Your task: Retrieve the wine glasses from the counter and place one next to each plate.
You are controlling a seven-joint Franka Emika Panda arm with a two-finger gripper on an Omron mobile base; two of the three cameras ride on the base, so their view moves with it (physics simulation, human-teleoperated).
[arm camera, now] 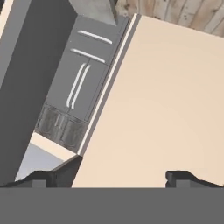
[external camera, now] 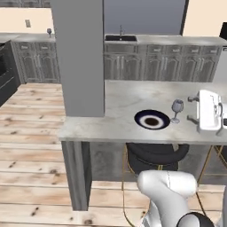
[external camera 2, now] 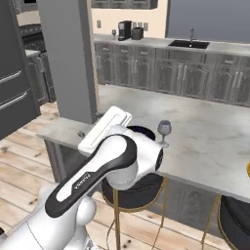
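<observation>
One wine glass [external camera: 177, 109] stands upright on the island top [external camera: 119, 97], just right of the dark navy plate [external camera: 152, 119]. In the right base view that wine glass [external camera 2: 164, 129] shows beside my arm, which hides most of the navy plate [external camera 2: 141, 130]. A sliver of the yellow plate [external camera 2: 248, 170] lies at the right edge. A second wine glass [external camera: 49, 32] stands on the far counter [external camera: 168, 41], next to a coffee machine [external camera 2: 125, 30]. My gripper [external camera: 193, 108] hovers over the island right of the near glass, apart from it, open and empty. Its fingertips [arm camera: 183, 177] face a peach wall.
A wide grey pillar [external camera: 82, 57] rises from the island's left end. Black stools [external camera: 155, 155] on gold legs stand under the island's near edge. A sink [external camera: 120, 38] sits in the far counter. A dark fridge [external camera 2: 14, 93] stands at the left.
</observation>
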